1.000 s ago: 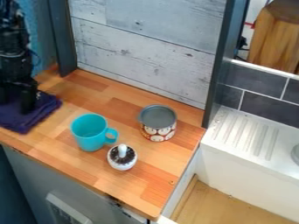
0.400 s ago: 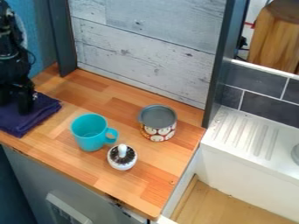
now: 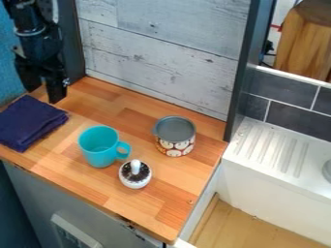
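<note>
A: Where do you have your tool (image 3: pixel 44 94), please?

B: I have my tool at the upper left of the view, pointing down. It is near the far corner of the cloth (image 3: pixel 29 123).

A: And in which state is it?

B: It is wide; I can see a gap between its two fingers.

A: How does the cloth lie?

B: It is dark blue and folded, and it lies flat on the left part of the worktop (image 3: pixel 116 101).

A: Which other things do you see there?

B: A turquoise mug (image 3: pixel 99 150) stands upright, well apart from my tool, with its handle to the right. Just beside the mug is a small white pot (image 3: pixel 135 182) with a dark top and a white knob. The tin (image 3: pixel 174 145), with a grey top and a red and white pattern, stands nearer to the pale wall (image 3: pixel 155 53).
</note>
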Available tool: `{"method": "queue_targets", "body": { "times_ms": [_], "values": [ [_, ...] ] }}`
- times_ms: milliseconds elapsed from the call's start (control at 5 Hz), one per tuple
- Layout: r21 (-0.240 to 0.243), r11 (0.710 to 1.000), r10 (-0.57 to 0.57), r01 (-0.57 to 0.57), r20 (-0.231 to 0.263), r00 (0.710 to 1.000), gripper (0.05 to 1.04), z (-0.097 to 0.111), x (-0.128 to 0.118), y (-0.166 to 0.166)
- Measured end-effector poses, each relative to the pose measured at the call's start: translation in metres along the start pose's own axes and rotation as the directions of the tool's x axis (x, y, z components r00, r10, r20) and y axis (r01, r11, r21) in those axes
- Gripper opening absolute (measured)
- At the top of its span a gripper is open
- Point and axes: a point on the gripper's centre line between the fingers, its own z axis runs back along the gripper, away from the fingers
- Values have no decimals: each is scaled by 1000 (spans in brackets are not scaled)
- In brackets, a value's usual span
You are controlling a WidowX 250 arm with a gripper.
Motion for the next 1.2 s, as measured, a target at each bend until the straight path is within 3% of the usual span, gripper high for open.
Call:
{"method": "queue_targets", "body": {
  "times_ms": [200,400,600,800,1000,1200],
  "values": [
    [-55,998,-28,29,20,999,1001,15,8,-27],
    [-121,983,-137,138,21,990,1001,46,7,-48],
    [-143,964,-221,223,27,975,1001,56,17,-75],
    [-135,944,-303,303,16,953,1001,45,33,-112],
    [-88,933,-350,349,10,937,1001,34,39,-136],
    [-79,927,-371,367,-34,928,1001,12,41,-158]
  ]
}}
